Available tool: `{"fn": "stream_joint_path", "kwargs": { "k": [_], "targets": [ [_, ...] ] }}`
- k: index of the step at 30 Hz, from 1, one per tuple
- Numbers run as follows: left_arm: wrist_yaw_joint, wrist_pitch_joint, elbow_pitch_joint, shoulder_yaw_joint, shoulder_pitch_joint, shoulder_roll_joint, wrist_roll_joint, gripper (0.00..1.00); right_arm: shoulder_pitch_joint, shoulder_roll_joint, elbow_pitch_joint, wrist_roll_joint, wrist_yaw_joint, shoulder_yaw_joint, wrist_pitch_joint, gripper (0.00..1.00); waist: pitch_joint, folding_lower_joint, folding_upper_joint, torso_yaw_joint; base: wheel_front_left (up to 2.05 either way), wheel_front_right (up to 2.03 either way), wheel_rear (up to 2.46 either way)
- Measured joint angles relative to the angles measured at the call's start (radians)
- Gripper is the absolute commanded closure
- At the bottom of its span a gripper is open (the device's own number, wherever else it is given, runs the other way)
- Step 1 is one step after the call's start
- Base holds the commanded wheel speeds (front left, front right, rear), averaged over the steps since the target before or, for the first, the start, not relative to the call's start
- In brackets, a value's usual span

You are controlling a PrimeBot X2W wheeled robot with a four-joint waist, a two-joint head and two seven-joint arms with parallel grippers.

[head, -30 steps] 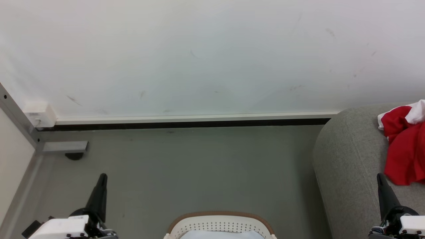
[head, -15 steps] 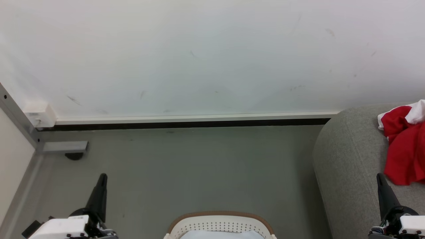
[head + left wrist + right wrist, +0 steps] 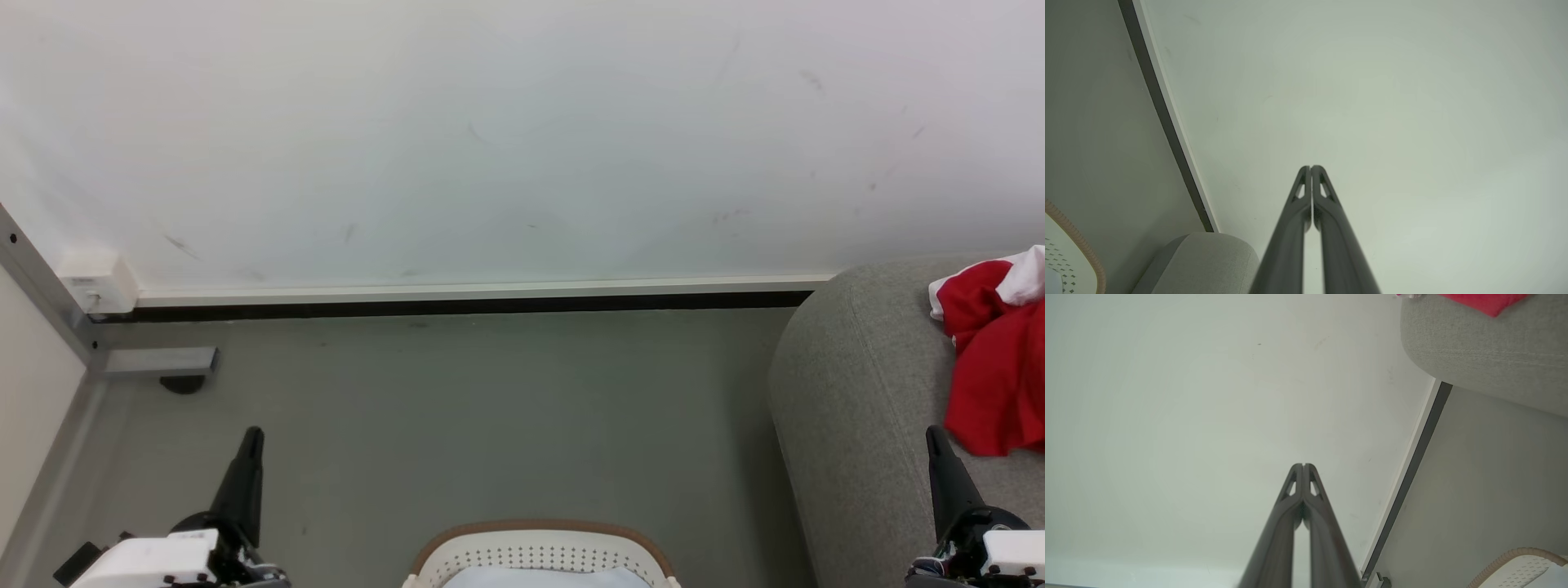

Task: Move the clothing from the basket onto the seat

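Observation:
Red clothing [image 3: 992, 367] with a white part lies crumpled on the grey seat [image 3: 857, 392] at the right edge of the head view. A strip of the same red clothing [image 3: 1482, 300] lies atop the seat [image 3: 1490, 351] in the right wrist view. The white perforated basket [image 3: 539, 555] with its brown rim stands on the floor at the bottom middle, with something pale inside. My left gripper [image 3: 251, 437] is shut and empty at the lower left. My right gripper [image 3: 933, 437] is shut and empty just in front of the clothing. Both grippers [image 3: 1310, 168] [image 3: 1303, 465] point at the wall.
A white wall [image 3: 506, 139] with a dark-edged baseboard [image 3: 473, 304] runs across the back. A metal frame with a foot [image 3: 159, 363] stands at the left, next to a small white box [image 3: 98, 282]. Grey floor [image 3: 490, 416] lies between the frame and the seat.

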Motion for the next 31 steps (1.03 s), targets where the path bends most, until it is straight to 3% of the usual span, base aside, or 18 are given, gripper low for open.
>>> {"fn": "stream_joint_path", "kwargs": {
  "k": [31],
  "targets": [
    [0.000, 0.000, 0.000, 0.000, 0.000, 0.000, 0.000, 1.00, 0.000, -0.012, -0.001, 0.011, 0.000, 0.011, -0.009, 1.00, 0.000, 0.0000, 0.0000, 0.000, 0.00, 0.00, 0.00]
  ]
}}
